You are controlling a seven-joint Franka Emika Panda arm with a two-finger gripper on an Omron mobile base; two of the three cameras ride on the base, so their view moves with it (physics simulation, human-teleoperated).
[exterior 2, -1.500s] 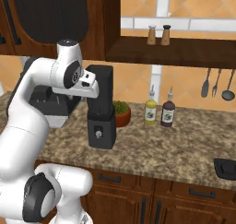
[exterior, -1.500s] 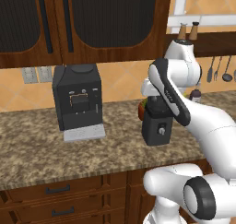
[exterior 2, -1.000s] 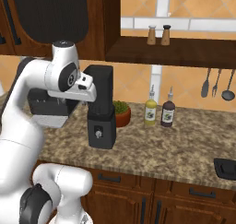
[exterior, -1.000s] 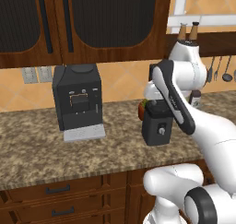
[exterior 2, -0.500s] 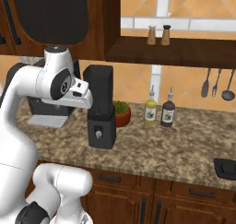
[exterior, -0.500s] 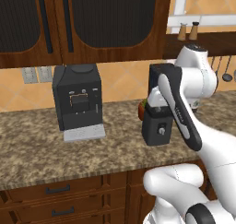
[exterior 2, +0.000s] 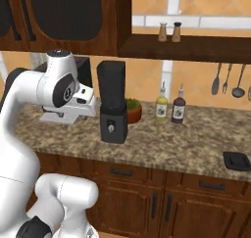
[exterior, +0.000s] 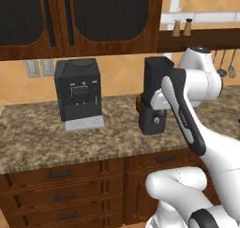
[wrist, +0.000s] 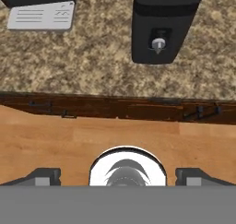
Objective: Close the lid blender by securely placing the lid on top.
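starting at the left: coffee machine (exterior: 77, 93) against the back wall, untouched, silver tray (wrist: 41, 15) at upper left in the hand view; next, arm (exterior 2: 59, 87) swung back and leftward over the last second or so, elbow now well off the jar where it earlier crowded it in the right base view; gripper (wrist: 119, 176) pulled back off the counter (exterior 2: 171, 144), looking down past the front edge at the drawer fronts and wood floor; jaws spread wide, one fingertip (wrist: 44, 176) at each bottom corner of the hand view, nothing between them, widened a little more within the last second; further right, blender (exterior 2: 112, 105) upright on the counter, same spot as before, knob (wrist: 158, 44) facing the hand, jar top too dark to tell lidded or open; just beside it a small potted plant (exterior 2: 132, 109), then two bottles (exterior 2: 169, 107) near the wall; far right, lid (exterior 2: 237, 160) flat on the counter near the front edge, well apart from the blender, not shifted from the earlier frames; reads as a retreat and open-up with empty jaws, so no pickup yet; likely needs a long reach or base move rightward to the lid before any placing; task barely begun, judging by lid position.
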